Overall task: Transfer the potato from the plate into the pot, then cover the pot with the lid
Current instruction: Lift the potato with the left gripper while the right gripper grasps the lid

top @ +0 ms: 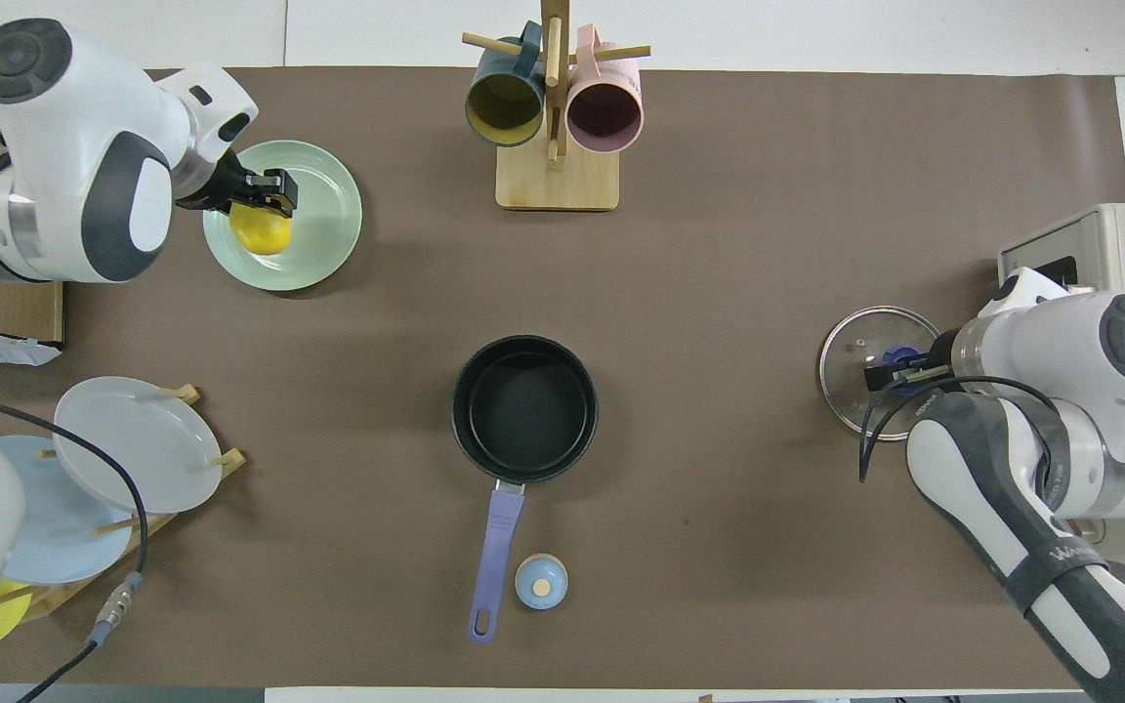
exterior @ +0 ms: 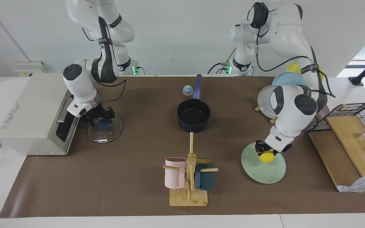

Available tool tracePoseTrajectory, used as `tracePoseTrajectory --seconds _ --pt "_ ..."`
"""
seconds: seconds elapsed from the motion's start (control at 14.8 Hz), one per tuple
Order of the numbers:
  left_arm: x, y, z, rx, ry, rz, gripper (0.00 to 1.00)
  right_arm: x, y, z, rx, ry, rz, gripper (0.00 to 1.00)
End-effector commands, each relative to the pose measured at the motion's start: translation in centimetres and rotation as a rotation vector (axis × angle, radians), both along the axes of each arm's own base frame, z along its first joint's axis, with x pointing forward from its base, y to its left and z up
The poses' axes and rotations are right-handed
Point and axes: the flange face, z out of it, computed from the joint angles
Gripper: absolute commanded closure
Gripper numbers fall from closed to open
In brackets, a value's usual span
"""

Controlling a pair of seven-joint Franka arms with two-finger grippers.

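The yellow potato (exterior: 267, 157) (top: 260, 232) hangs just above the pale green plate (exterior: 265, 174) (top: 323, 244), with my left gripper (exterior: 265, 152) (top: 265, 203) shut on it from above. The dark navy pot (exterior: 193, 127) (top: 458, 410) stands at mid-table with nothing in it, its blue handle pointing toward the robots. The clear glass lid (exterior: 107, 134) (top: 854, 342) lies flat on the mat at the right arm's end, in front of the toaster oven. My right gripper (exterior: 101, 119) (top: 890, 376) is down at the lid's blue knob.
A small blue bell (exterior: 187, 90) sits beside the pot handle. A wooden mug rack (exterior: 188, 177) with two mugs stands farther out than the pot. A white toaster oven (exterior: 33, 114), a plate rack (exterior: 271, 98) and a wire basket (exterior: 360, 114) line the ends.
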Motion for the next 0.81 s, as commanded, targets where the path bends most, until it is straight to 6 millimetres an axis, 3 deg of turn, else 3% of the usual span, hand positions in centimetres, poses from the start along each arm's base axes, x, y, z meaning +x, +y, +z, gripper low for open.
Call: tracePoseTrajectory --seconds 0.0,0.13,0.27,0.47,0.74 --pt "-3.8 -1.0 7.8 -0.035 0.037 0.048 1.0 -0.2 -0.3 -0.1 0.006 0.0 0.03 0.2" --pt "-6.5 -3.2 11.2 -0.036 0.059 0.069 1.0 -0.2 -0.4 -0.1 0.005 0.0 0.047 0.3" --pt "-9.5 -5.9 13.2 -0.031 0.087 0.08 1.0 -0.1 -0.4 0.0 0.004 -0.002 0.073 0.42" --pt "-15.0 -10.8 12.5 -0.009 0.138 0.102 1.0 0.2 -0.2 0.5 0.005 0.007 0.092 0.71" --pt "-19.6 -16.5 10.2 -0.083 0.102 0.175 1.0 3.8 2.0 4.5 0.014 0.074 0.117 0.76"
